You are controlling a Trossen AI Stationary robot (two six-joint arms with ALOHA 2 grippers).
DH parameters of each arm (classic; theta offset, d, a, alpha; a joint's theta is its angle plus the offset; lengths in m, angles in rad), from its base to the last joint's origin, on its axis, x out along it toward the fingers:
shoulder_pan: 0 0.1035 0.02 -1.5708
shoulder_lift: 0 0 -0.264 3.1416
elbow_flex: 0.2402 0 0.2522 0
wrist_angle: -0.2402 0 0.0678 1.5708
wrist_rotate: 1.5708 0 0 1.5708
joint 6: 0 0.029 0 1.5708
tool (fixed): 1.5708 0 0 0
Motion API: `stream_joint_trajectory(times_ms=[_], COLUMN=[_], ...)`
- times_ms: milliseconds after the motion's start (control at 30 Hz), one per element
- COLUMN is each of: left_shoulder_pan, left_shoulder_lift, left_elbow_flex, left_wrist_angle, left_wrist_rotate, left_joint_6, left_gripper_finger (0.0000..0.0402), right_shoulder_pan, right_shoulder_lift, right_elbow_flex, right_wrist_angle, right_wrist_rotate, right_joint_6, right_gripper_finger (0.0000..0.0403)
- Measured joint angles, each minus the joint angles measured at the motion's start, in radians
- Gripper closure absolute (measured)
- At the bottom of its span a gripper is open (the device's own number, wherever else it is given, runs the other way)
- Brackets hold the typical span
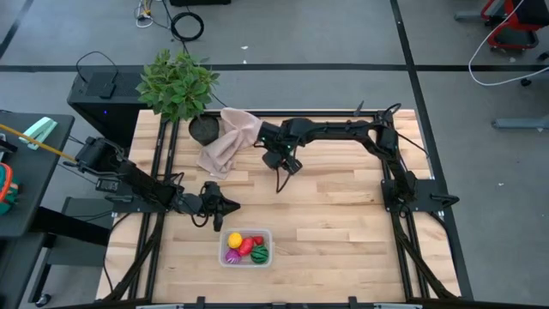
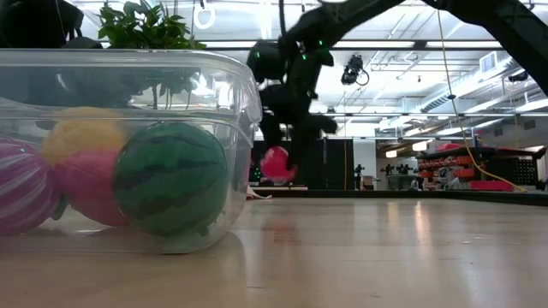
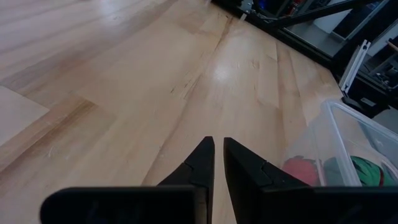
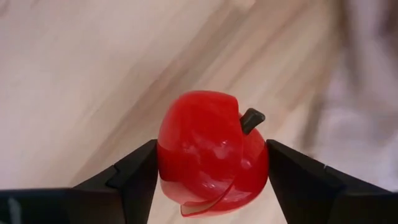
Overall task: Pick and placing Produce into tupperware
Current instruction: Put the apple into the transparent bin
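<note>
Red glossy apple gripped by right gripper, clear rounded tupperware nearby

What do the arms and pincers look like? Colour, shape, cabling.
Both arms are black, built of jointed segments on black frame bases at the table's sides. The left pincer has two matte black wedge fingers tapering to points. The right pincer has broad, flat black fingers. Thin black cables run along the right arm. No markings are readable.

A leafy potted plant stands at the far edge of the wooden table. A beige cloth lies crumpled just beside its pot
</note>
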Motion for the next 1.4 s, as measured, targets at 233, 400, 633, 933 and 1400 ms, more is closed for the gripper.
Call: stream_joint_trajectory(times_ms=[233,400,633,933,1400], left_shoulder_pan=[0.000,0.000,0.000,0.000,0.000], left_shoulder_lift=[0.000,0.000,0.000,0.000,0.000], left_elbow_flex=[0.000,0.000,0.000,0.000,0.000], left_wrist_angle=[0.000,0.000,0.000,0.000,0.000], left_wrist_rotate=[0.000,0.000,0.000,0.000,0.000], left_joint_6=[0.000,0.000,0.007,0.009,0.008], left_gripper_finger=[0.0356,0.0361,0.0357,0.0354,0.0355], right_shoulder_pan=[0.024,0.066,0.138,0.217,0.398], right_shoulder_lift=[-0.001,-0.002,-0.001,0.000,0.000], right_elbow_flex=[0.148,0.222,0.265,0.271,0.271], right_wrist_angle=[-0.094,-0.142,-0.244,-0.380,-0.475], right_wrist_rotate=[0.003,0.003,0.033,0.053,0.038], right_joint_6=[0.049,0.116,0.209,0.380,0.691], right_gripper_finger=[0.0131,0.0131,0.0131,0.0131,0.0131])
